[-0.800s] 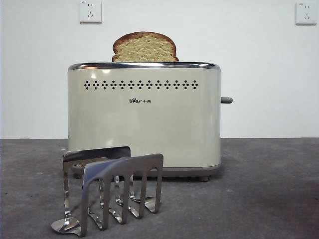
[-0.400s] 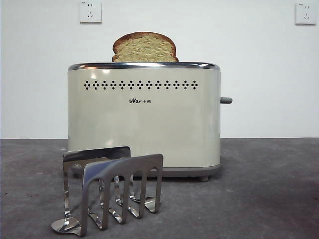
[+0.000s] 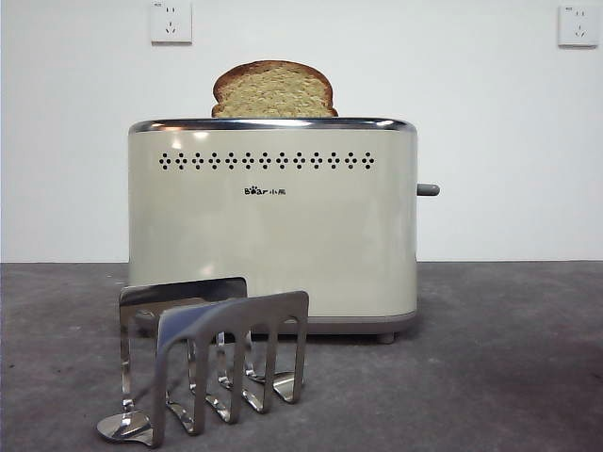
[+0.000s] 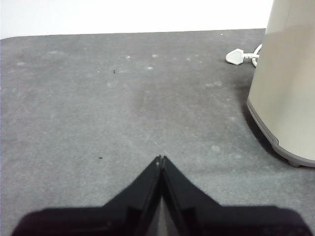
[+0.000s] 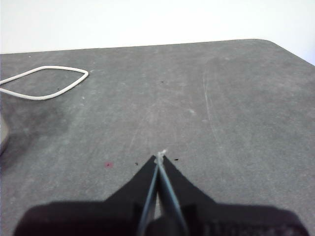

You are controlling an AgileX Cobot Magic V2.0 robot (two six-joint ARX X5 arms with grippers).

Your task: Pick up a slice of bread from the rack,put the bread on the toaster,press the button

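Observation:
The slice of bread (image 3: 273,89) stands upright in the top slot of the cream toaster (image 3: 273,226), its domed top sticking out above the chrome rim. The toaster's grey lever (image 3: 429,189) juts out on its right side. In front of the toaster the steel rack (image 3: 212,363) stands with no bread in its slots. My left gripper (image 4: 161,160) is shut over bare table, with the toaster's side (image 4: 288,83) a little way off. My right gripper (image 5: 160,156) is shut over bare table too, holding nothing. Neither arm shows in the front view.
A white plug (image 4: 236,56) and its cable lie on the dark grey table (image 3: 509,358) behind the toaster. A loop of white cable (image 5: 44,83) lies on the table in the right wrist view. Two wall sockets (image 3: 171,21) sit high on the white wall.

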